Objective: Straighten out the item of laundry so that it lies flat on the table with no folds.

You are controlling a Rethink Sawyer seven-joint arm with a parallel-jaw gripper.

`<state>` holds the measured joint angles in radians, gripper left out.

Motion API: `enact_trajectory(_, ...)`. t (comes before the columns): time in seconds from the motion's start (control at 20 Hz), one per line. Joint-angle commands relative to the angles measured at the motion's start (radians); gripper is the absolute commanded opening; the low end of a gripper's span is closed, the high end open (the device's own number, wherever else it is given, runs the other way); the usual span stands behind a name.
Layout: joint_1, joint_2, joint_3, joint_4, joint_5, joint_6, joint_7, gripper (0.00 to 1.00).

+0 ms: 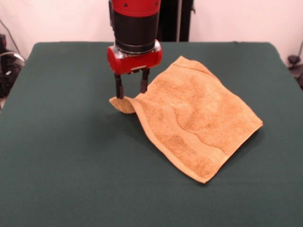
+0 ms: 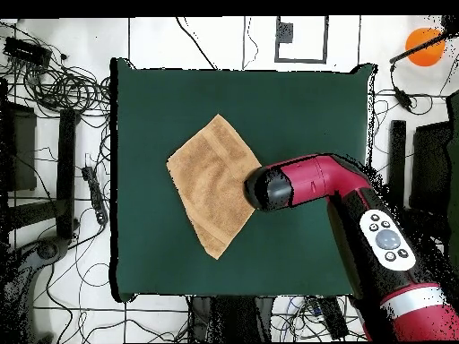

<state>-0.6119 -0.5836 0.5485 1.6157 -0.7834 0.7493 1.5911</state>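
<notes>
**Green table, one towel, one gripper at its corner**

Green cloth covers the one table (image 1: 61, 156), which stands on a pale floor strewn with black cables (image 2: 63, 90) along its sides. From above comes a single red and black arm (image 2: 314, 184), ending in one gripper (image 1: 131, 92). Its two dark fingers (image 1: 119, 88) point straight down and stand fully open, with nothing clamped between them that I can make out. The tips sit right at the towel's (image 1: 194, 116) corner, where a small flap of cloth is curled over on the table beneath one finger; whether the tips press on the cloth I cannot tell.

Outward from there, the one mustard towel spreads away from the gripper, turned like a diamond on the tabletop. A woven band runs near the hem closest to the front camera. Behind the curled corner a soft ridge rises, so the cloth does not lie wholly flat there, while the other three corners rest on the table. In the overhead view the towel lies left of the table's middle, well inside every edge, and the arm's end hides its right corner.
</notes>
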Motion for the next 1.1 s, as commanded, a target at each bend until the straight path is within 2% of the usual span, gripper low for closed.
enact_trajectory(0.05,0.027,0.04,0.005,0.027,-0.021,-0.016,-0.074,1.0)
enact_trajectory(0.45,0.022,0.053,0.018,0.007,-0.024,0.014,-0.132,1.0)
enact_trajectory(0.7,0.002,0.077,0.022,0.007,-0.045,-0.004,-0.171,1.0)
enact_trajectory(1.1,-0.006,0.107,0.018,0.005,-0.083,-0.065,-0.164,1.0)
